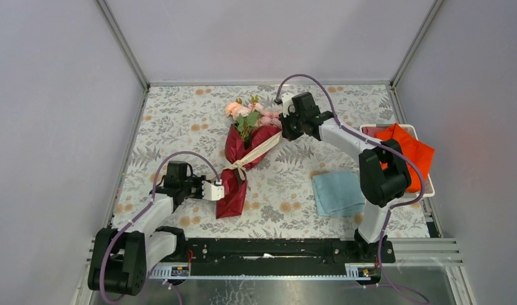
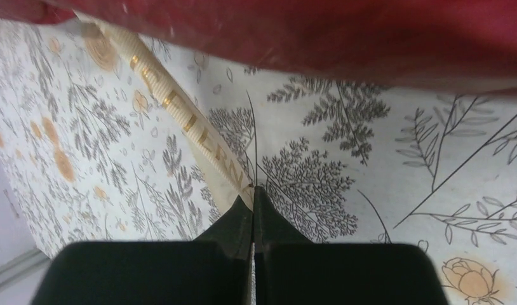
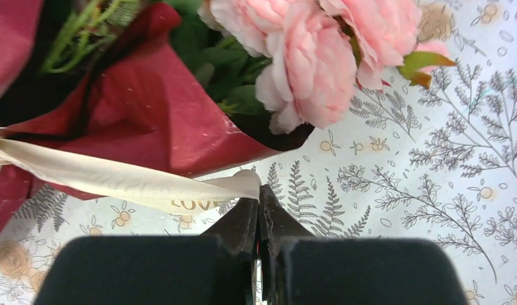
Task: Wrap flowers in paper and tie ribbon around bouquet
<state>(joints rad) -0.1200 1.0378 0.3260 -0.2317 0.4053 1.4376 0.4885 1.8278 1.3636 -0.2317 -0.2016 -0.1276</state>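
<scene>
The bouquet [image 1: 242, 155] lies on the patterned table: dark red paper [image 1: 234, 190] rolled into a cone, with the pink flowers [image 1: 246, 111] and leaves sticking out at the far end. A cream ribbon [image 1: 256, 151] crosses the cone at a knot and runs out both ways. My left gripper [image 1: 223, 190] is shut on one ribbon end [image 2: 180, 121] beside the cone's narrow end. Up by the blooms [image 3: 307, 57], my right gripper [image 1: 283, 127] is shut on the other end of the ribbon [image 3: 135, 181]. Gold letters show on the ribbon.
A folded light blue cloth [image 1: 337, 192] lies right of the bouquet. A white tray [image 1: 429, 184] at the right edge holds a bright orange-red cloth [image 1: 411, 152]. Grey walls close in the table on three sides.
</scene>
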